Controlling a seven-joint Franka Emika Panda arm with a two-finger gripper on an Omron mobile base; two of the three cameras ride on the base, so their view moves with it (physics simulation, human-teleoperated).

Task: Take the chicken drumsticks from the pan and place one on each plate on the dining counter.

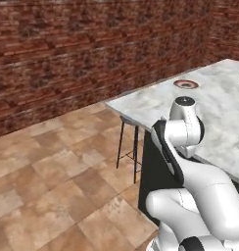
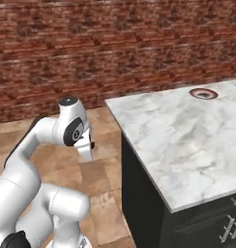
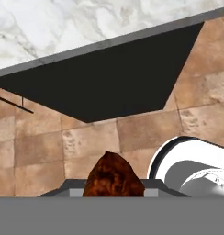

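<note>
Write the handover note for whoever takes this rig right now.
Tool: shut on a chicken drumstick, carried over the floor tiles beside the dining counter.
One plate sits near the counter's far edge, nothing on it.
Done: one drumstick picked up.
Left: set this drumstick on a plate, then get the second drumstick onto the other plate.

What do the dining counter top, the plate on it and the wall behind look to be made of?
Dining counter: polished marble by its look, white with grey veining, on a dark base. Plate: probably glazed ceramic, with a reddish-brown rim and dark centre. Wall: rough red-brown brick, with visible courses and mortar lines.
</note>
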